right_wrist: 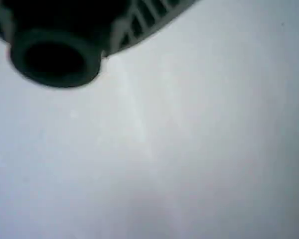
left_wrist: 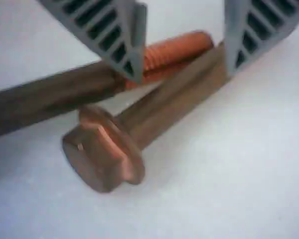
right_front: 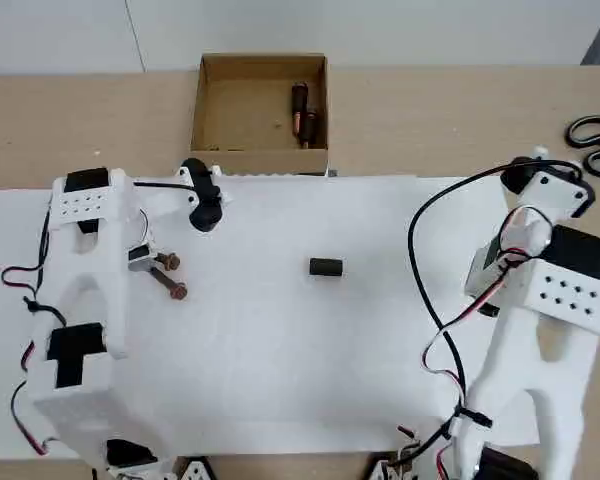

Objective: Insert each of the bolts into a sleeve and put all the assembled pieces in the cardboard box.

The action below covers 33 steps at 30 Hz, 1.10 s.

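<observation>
Bench (right_front: 430, 110), white sheet (right_front: 280, 380) on top. Box (right_front: 212, 100) at sheet's far edge, assembled pieces (right_front: 302, 112) inside. Left gripper (left_wrist: 182, 67): jaws spread, straddling two touching bolts (left_wrist: 102, 154) on sheet. Right gripper (right_wrist: 65, 22): clamped on sleeve (right_wrist: 55, 59). Spare sleeve (right_front: 326, 267): mid-sheet.

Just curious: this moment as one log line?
left gripper: open over bolts | right gripper: shut on sleeve | second sleeve: loose on mat | cardboard box: assembled pieces inside
</observation>
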Tool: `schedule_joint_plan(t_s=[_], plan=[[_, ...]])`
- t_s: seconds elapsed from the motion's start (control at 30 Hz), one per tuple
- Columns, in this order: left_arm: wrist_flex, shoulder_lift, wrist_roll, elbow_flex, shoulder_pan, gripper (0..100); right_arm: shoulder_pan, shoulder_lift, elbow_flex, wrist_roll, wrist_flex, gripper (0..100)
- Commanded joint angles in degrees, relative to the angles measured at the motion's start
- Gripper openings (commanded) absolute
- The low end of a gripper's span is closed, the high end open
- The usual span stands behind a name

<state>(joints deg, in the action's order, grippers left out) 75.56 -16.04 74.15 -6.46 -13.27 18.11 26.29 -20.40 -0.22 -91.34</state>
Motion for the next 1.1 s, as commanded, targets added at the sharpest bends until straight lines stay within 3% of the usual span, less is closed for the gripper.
schedule_joint_plan(t_s=[0.0,0.77,0.97,1.07], plan=[[-2.5,-0.9,3.4,0.9,1.0,10,0.2,1.9,0.3,0.3,0.4,0.3],[-2.5,-6.2,3.4,0.9,5.5,10,0.2,1.9,0.3,0.3,0.4,0.3],[-2.5,-6.2,3.4,0.9,5.6,1,0.2,1.9,0.3,0.2,0.8,0.3],[-2.5,-6.2,3.4,0.8,5.6,1,0.2,1.9,0.3,0.2,0.8,0.3]])
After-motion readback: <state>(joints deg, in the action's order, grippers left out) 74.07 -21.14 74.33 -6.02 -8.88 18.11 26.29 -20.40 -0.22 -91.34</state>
